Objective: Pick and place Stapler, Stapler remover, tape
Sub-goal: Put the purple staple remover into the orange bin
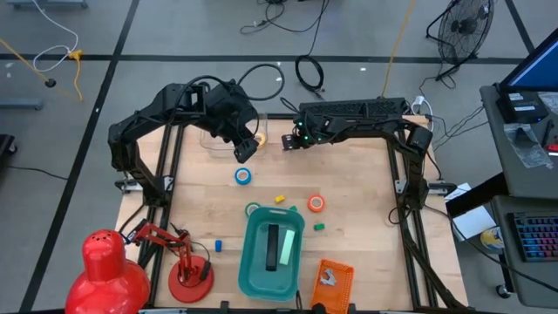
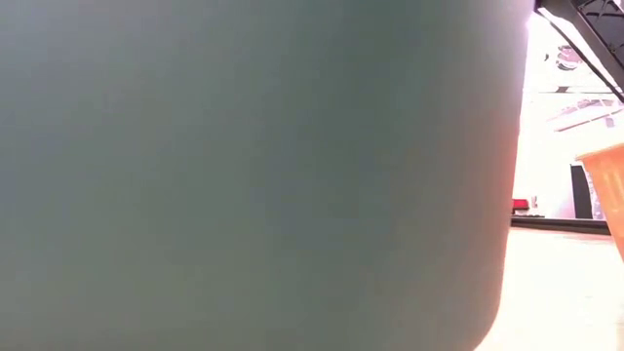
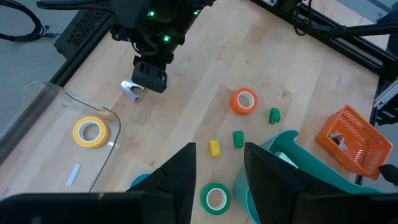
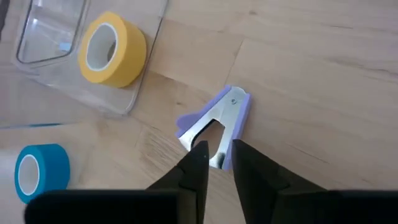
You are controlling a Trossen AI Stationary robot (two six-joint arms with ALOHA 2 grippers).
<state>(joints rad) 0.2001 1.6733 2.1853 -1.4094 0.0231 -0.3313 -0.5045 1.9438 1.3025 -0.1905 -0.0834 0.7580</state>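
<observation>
Overhead, both arms reach toward the far edge of the table [image 1: 209, 209]. The right gripper [image 1: 289, 142] sits low near the far middle, and the left gripper [image 1: 245, 150] hangs high over a clear tray. The orange tape [image 1: 316, 203] lies to the right of centre, the green tape [image 1: 253, 209] touches the far rim of the teal bin [image 1: 249, 262], and a dark stapler [image 1: 272, 247] already rests inside that bin. An orange basket [image 1: 342, 277] stands at the near edge.

Table-level view is almost wholly blocked by the teal bin's wall [image 2: 253, 175], so it tells little.

Left wrist camera looks past spread fingers [image 3: 180, 171] holding nothing; beyond them the yellow tape [image 3: 91, 132] lies on a clear tray [image 3: 43, 102], and the right gripper [image 3: 140, 91] is just above the stapler remover [image 3: 130, 89].

Right wrist camera shows its fingers [image 4: 194, 163] narrowly parted, hovering above the purple stapler remover [image 4: 219, 121], which lies flat on the wood beside the clear tray.

Judging by this, the remover pick is in hand: next the fingers need to open, go down and close firmly on it before lifting toward a container.
</observation>
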